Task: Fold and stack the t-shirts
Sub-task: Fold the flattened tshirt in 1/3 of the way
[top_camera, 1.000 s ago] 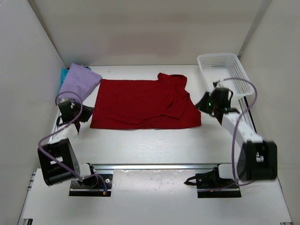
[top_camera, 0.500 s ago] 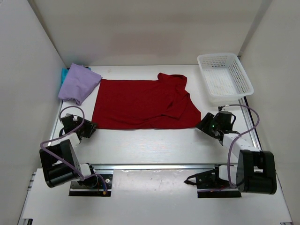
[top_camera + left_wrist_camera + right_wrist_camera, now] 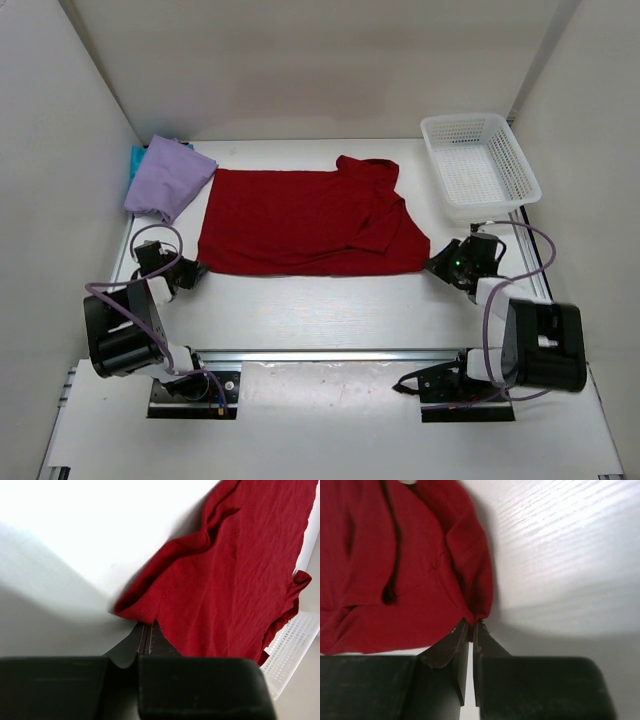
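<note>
No readable text, label, brand, number or sign on any surface in view.

You are looking at a left arm [image 3: 120, 335] and right arm [image 3: 540, 345] wearing black housings over white links, each trailing a looping lavender cable [image 3: 545, 245], their matte black fingers [image 3: 445, 662] seemingly showing finely toothed inner edges.

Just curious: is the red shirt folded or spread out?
Mostly spread: the red shirt lies flat, only its right-hand part bunched over itself.
</note>
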`<action>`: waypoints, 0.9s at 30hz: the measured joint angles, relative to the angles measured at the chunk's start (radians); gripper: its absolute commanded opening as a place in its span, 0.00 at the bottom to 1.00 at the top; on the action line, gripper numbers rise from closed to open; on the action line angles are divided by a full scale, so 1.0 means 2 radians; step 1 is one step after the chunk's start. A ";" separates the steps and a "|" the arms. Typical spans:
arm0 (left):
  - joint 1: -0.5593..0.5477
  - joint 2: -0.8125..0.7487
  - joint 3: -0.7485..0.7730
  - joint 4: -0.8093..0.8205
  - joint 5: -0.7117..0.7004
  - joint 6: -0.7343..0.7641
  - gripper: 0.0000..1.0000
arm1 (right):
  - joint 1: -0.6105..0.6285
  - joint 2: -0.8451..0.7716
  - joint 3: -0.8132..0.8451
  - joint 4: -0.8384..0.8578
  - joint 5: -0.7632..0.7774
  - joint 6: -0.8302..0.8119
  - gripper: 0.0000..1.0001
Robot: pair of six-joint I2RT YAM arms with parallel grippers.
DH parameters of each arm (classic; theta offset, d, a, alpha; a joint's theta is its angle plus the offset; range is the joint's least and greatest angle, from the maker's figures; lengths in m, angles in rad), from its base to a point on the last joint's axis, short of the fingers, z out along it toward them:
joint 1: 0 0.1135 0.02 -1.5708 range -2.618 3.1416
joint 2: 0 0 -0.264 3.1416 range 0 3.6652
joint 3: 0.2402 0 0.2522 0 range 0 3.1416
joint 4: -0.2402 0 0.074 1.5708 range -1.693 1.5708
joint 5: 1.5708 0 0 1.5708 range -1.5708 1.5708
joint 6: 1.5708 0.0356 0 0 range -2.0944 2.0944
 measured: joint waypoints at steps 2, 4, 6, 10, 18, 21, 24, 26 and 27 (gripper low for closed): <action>0.006 -0.020 -0.009 -0.013 0.001 -0.001 0.00 | -0.007 -0.045 -0.018 -0.008 0.001 0.003 0.00; 0.015 -0.061 -0.025 -0.035 0.001 0.002 0.00 | -0.021 -0.110 -0.040 -0.024 0.001 0.006 0.00; 0.017 -0.123 -0.051 -0.062 0.001 0.006 0.00 | -0.036 -0.175 -0.070 -0.051 -0.005 0.010 0.00; 0.013 -0.230 -0.082 -0.138 -0.005 0.018 0.00 | -0.064 -0.305 -0.118 -0.134 -0.004 0.017 0.00; 0.050 -0.246 -0.075 -0.256 -0.014 0.065 0.46 | -0.052 -0.399 -0.122 -0.249 0.037 0.055 0.14; 0.047 -0.240 -0.043 -0.281 -0.026 0.082 0.66 | -0.039 -0.415 -0.121 -0.273 0.056 0.066 0.49; 0.028 -0.231 -0.008 -0.304 -0.034 0.091 0.73 | -0.015 -0.436 -0.106 -0.308 0.078 0.063 0.68; 0.011 -0.229 0.013 -0.310 -0.035 0.096 0.63 | -0.005 -0.436 -0.073 -0.328 0.088 0.047 0.52; -0.002 -0.232 0.019 -0.302 -0.032 0.099 0.60 | -0.001 -0.433 -0.051 -0.329 0.087 0.036 0.34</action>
